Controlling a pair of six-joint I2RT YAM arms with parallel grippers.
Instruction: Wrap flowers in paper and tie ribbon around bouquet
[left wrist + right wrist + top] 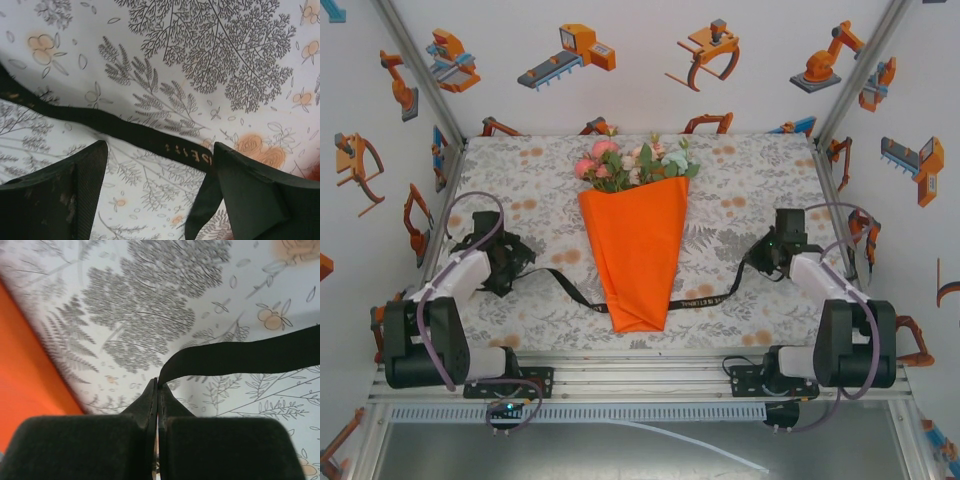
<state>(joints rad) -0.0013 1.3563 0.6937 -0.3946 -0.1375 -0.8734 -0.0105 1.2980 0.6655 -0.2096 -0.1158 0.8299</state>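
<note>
Ribbon [240,357] pinched at tips of closed right gripper [157,384] | left gripper [160,147] wide, ribbon crossing between its jaws

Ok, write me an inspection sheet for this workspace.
Surface: tablecloth, leaf-and-flower print, lying flat.
Job's things: flowers wrapped in orange paper cone, blooms at the far end; black ribbon passes under the cone's narrow end, untied.
Clutter: nothing seen.
Grippers: left gripper jaws open, ribbon between them; right gripper jaws shut on the ribbon.
Cables: purple-grey cables looping off both arms, apart from the paper.
Surroundings: white walls with orange robot pictures; aluminium frame.
</note>
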